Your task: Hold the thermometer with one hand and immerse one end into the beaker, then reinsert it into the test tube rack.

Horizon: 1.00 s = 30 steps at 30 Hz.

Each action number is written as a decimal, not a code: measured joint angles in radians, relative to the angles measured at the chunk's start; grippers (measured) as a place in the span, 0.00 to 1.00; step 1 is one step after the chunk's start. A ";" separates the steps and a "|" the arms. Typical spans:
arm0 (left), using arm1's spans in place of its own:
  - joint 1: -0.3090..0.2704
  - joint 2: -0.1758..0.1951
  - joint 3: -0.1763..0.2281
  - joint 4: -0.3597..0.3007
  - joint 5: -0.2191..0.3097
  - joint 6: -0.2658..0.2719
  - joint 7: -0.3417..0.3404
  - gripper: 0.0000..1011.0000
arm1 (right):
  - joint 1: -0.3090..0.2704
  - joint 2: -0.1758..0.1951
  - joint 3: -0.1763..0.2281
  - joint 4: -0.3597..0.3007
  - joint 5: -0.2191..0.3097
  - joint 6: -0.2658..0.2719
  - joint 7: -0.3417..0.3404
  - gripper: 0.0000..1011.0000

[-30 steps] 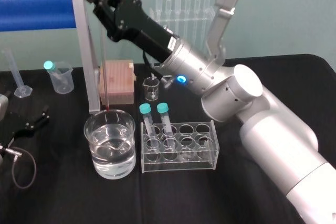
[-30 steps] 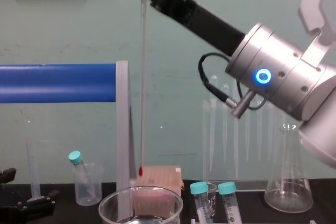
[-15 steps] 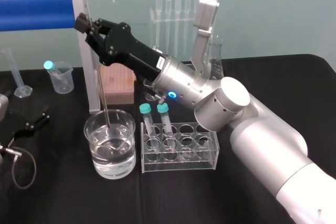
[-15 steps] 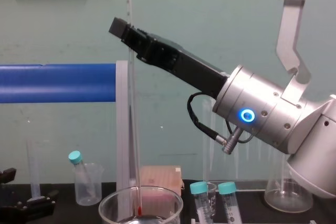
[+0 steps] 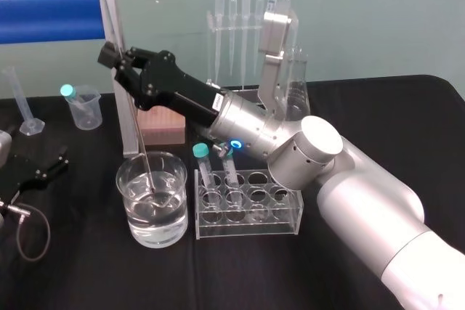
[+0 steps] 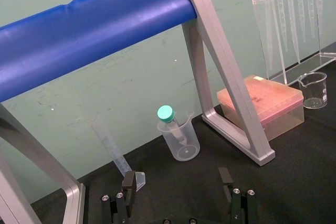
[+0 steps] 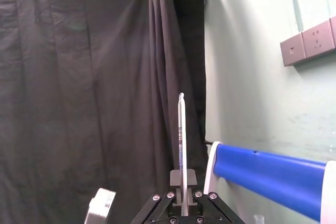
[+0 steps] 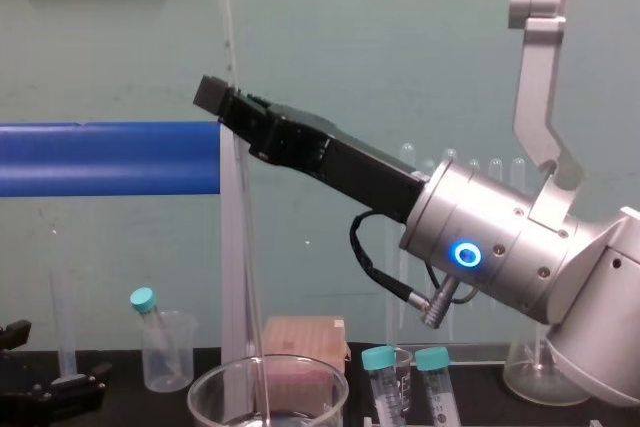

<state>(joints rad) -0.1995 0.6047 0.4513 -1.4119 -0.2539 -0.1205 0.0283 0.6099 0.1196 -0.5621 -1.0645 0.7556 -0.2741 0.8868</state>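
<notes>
My right gripper point(image 5: 110, 56) is shut on the thermometer point(image 5: 144, 161), a long thin glass rod, above the beaker point(image 5: 134, 215). The rod leans slightly, and its lower end dips into the water in that wide glass vessel. From the chest, the thermometer point(image 8: 228, 37) rises well above the right gripper point(image 8: 226, 112) and runs down into the beaker point(image 8: 205, 392). The right wrist view shows the thermometer point(image 7: 181, 145) standing up between the fingers. The test tube rack point(image 5: 285, 217), clear and holding two teal-capped tubes, stands right of the beaker. My left gripper point(image 6: 177, 179) rests open on the cloth at the left.
A blue bar point(image 5: 47, 14) on a grey post point(image 5: 125, 125) stands just behind the beaker. Farther back are a pipette stand point(image 5: 232, 16), a pink box point(image 5: 163, 117), a conical flask point(image 5: 294, 85), a small plastic beaker point(image 5: 86, 110) and a graduated cylinder point(image 5: 22, 103).
My right gripper has come down and to the left with the thermometer. The rod's red tip, above the beaker a second ago, is now under the water.
</notes>
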 joint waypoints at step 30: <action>0.000 0.000 0.000 0.000 0.000 0.000 0.000 1.00 | -0.001 -0.004 -0.022 0.045 -0.019 0.018 0.017 0.05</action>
<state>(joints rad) -0.1995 0.6047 0.4514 -1.4119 -0.2539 -0.1205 0.0283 0.6094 0.1153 -0.5844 -1.0193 0.7369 -0.2556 0.9035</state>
